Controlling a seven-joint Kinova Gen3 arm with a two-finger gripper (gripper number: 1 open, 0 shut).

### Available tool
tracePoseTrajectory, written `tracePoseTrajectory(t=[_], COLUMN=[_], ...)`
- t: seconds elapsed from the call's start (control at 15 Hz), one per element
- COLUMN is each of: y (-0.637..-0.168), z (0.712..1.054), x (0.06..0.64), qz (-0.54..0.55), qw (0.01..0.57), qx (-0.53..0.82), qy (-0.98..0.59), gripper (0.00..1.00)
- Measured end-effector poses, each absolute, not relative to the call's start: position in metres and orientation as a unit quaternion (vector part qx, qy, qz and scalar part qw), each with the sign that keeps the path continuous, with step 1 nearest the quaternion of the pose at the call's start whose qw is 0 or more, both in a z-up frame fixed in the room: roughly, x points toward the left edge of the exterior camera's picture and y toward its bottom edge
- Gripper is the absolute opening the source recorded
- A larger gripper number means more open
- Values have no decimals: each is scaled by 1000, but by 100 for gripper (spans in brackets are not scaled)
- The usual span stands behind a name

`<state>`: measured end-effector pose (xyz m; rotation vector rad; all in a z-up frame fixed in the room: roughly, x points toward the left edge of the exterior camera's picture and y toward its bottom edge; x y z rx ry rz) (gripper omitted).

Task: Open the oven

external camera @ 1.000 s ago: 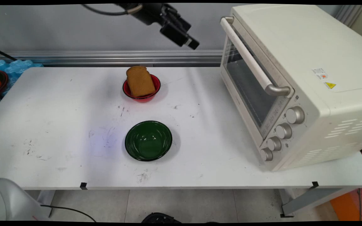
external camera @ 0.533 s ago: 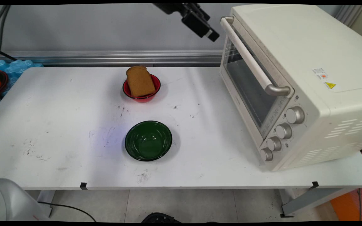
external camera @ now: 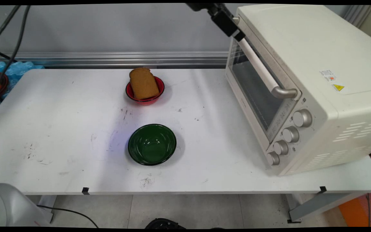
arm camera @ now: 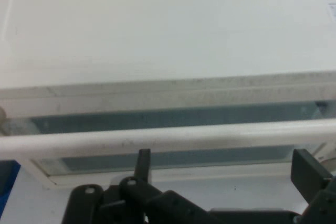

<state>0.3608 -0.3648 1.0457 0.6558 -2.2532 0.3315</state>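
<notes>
The table's (external camera: 43,154) near part is bare, and the green bowl (external camera: 152,144) sits empty near its middle. At twelve o'clock from it, well apart, the red bowl (external camera: 145,91) holds a slice of bread (external camera: 143,83) leaning upright against its rim. At three o'clock from both bowls stands the cream oven (external camera: 301,87), door shut, with four knobs (external camera: 302,118) down its near front corner. Farthest off, at the top edge, the gripper (external camera: 237,32) hangs right at the far end of the oven's handle (external camera: 259,64). In the hand view the gripper (arm camera: 223,166) has its fingers (arm camera: 143,162) spread wide, holding nothing, and the white handle (arm camera: 168,135) runs across just beyond their tips, the shut door's glass behind it. Judged from this, a good grip would need the fingers to straddle the bar squarely (one above, one below), nearer the bar's middle than its end so the door swings evenly, with a pull that follows the door's hinge arc, not a straight line. As for writing, the oven's top carries a small white sticker (external camera: 328,74) and a yellow warning triangle (external camera: 338,87), both too small to read; marks on the strip beside the knobs are likewise illegible.
</notes>
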Motion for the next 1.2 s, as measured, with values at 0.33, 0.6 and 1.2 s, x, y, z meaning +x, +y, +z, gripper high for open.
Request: tracePoseTrajectory(t=[0.33,0.6,1.2], y=[-376,-384,-398], z=[1050,1051,1042], x=[334,319,294], qz=[127,123,116], qw=[363,356,323], qx=[263,266,282], qy=[-885,-888,-896], gripper=[0,0,0])
